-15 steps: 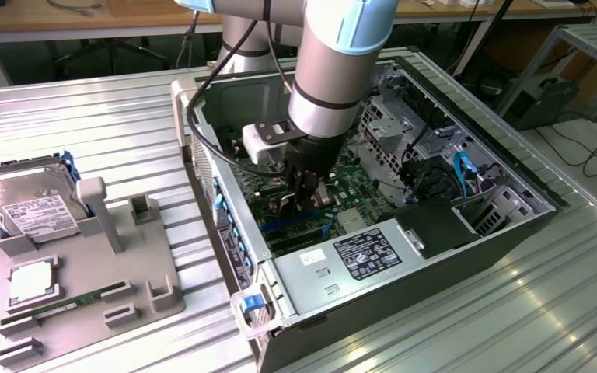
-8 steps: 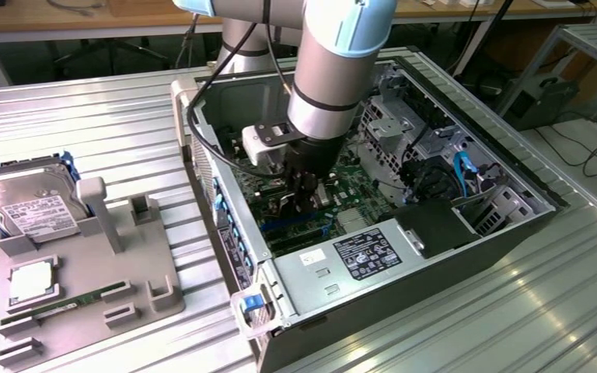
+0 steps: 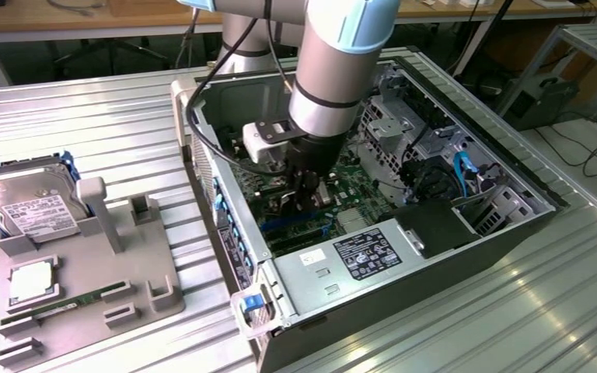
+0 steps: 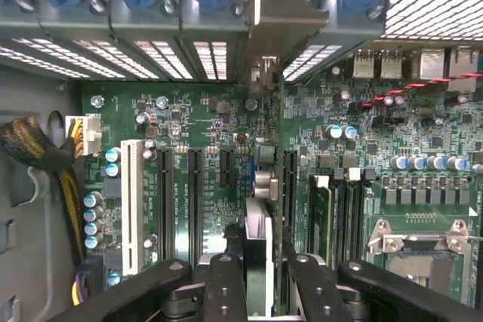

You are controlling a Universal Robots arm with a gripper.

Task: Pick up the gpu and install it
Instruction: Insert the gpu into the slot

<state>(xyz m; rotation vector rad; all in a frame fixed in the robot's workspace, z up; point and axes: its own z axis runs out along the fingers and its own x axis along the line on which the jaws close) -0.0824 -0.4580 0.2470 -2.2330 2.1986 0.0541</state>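
In the wrist view the gpu (image 4: 262,179) shows edge-on, a thin card standing upright over the green motherboard (image 4: 204,115). Its silver bracket (image 4: 281,20) reaches the slot openings in the case's rear wall. My gripper (image 4: 260,292) is shut on the card, with a black finger (image 4: 225,284) on each side. The card's lower edge lies among the long black expansion slots (image 4: 195,201); I cannot tell whether it touches one. In the exterior view my gripper (image 3: 304,198) reaches down inside the open computer case (image 3: 506,233).
Inside the case are a power supply (image 3: 366,252) with a label, blue cables (image 3: 462,167) and drive cages. On the exterior view's left a grey holder (image 3: 122,280) carries a hard drive (image 3: 29,206), a processor chip (image 3: 31,281) and a RAM stick (image 3: 65,307). The case walls close in around the arm.
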